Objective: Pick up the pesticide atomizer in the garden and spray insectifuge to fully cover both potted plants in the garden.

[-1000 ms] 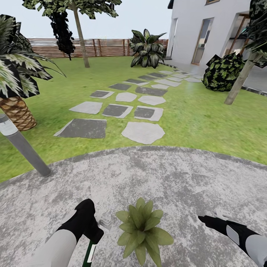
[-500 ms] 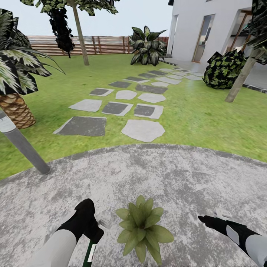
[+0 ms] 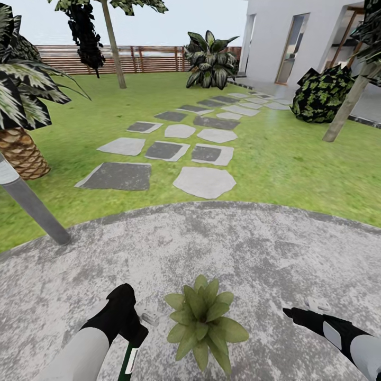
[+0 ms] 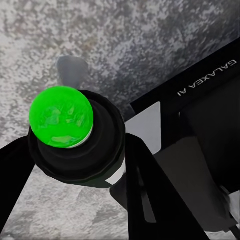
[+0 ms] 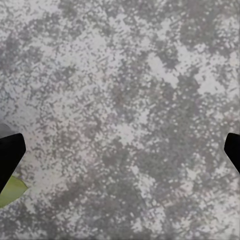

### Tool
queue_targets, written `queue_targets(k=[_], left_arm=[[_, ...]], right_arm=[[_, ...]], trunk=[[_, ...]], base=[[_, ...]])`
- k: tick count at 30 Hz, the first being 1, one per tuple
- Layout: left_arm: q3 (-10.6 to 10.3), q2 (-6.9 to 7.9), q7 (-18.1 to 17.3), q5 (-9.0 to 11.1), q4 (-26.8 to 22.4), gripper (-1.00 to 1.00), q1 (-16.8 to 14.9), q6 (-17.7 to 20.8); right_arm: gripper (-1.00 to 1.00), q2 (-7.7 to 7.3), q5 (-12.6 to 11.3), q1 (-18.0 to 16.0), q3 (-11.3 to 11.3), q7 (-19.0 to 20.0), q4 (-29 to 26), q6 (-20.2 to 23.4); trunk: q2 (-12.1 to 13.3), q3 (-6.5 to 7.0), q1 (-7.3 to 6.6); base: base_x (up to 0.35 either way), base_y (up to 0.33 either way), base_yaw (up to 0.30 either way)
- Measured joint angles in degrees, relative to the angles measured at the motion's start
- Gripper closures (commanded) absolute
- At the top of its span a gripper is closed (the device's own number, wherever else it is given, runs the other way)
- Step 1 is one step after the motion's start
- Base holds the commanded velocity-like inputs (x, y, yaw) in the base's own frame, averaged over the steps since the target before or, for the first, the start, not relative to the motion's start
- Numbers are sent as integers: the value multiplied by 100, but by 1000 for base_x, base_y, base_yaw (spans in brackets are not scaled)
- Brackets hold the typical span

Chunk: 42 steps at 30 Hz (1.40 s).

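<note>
A potted plant [image 3: 203, 323], a low rosette of pointed green leaves, stands on the mottled-grey patio [image 3: 238, 254] between my two arms; its leaves hide the pot. My left gripper [image 3: 136, 324] is just left of it, shut on the pesticide atomizer [image 3: 128, 362], whose green body shows below the gripper. In the left wrist view the bottle's bright green end [image 4: 61, 116] sits clamped between the black fingers [image 4: 150, 190]. My right gripper [image 3: 292, 313] hangs open to the plant's right, over bare paving [image 5: 120, 100], with a leaf tip [image 5: 10, 192] at the edge.
A grey bollard lamp [image 3: 34, 209] leans at the patio's left edge, with a scaly palm trunk [image 3: 21, 153] behind it. Stepping stones [image 3: 203, 182] lead across the lawn [image 3: 296, 169] to a white house [image 3: 275, 37]. A slatted fence [image 3: 153, 58] closes the back.
The whole picture has slid slightly upward, so the camera has moved. Both arms keep their places in the view, and the left gripper still holds the atomizer.
</note>
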Motion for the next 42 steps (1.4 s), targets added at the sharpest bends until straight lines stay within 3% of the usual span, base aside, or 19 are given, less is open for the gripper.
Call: queue_targets(k=[36, 42], left_arm=[[-13, 0, -8, -44, -288, 100, 0, 33], [-7, -2, -9, -52, -797, 100, -15, 32]], right_arm=[[-100, 0, 0, 0, 0, -4, 0, 0], [-100, 0, 0, 0, 0, -9, 0, 0]], trunk=[[0, -157, 0], [0, -157, 0]], base=[[70, 53, -17], [0, 0, 0]])
